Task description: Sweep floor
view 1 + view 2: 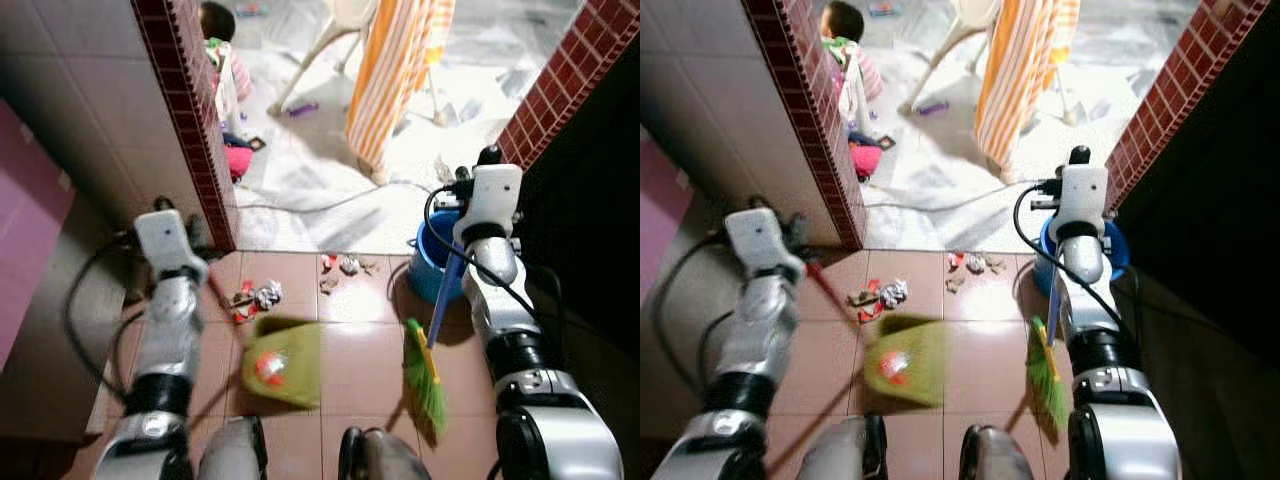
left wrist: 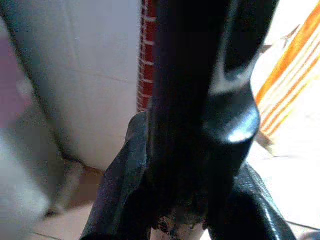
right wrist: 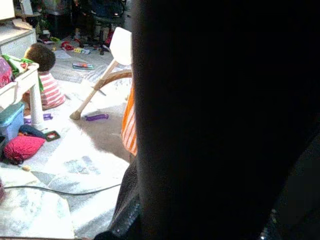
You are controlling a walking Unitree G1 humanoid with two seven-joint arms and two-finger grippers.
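- On the right of the left eye view, the right gripper (image 1: 455,262) sits on the blue handle of the broom (image 1: 428,375); its fingers are hidden behind the wrist, so I cannot tell how they stand.
- From there the blue handle slants down to green bristles with an orange band, resting on the brown floor tiles (image 1: 365,360) at lower centre right.
- Just behind the right wrist stands a blue bucket (image 1: 425,262), touching the edge of the tiled floor.
- At centre left, the left gripper (image 1: 205,272) is closed around the red handle of the dustpan (image 1: 283,363), with the dark handle clamped between its fingers (image 2: 235,125) in the left wrist view.
- At lower centre the green dustpan is blurred and carries a red scrap.
- Above the dustpan lie two small heaps of litter (image 1: 256,296) on the tiles, one at centre left and another nearer the middle.
- On the upper left runs a red brick wall edge (image 1: 195,130).
- At the top, a person sits on the pale floor beside a striped orange cloth (image 1: 395,70) and a white chair (image 1: 335,35).
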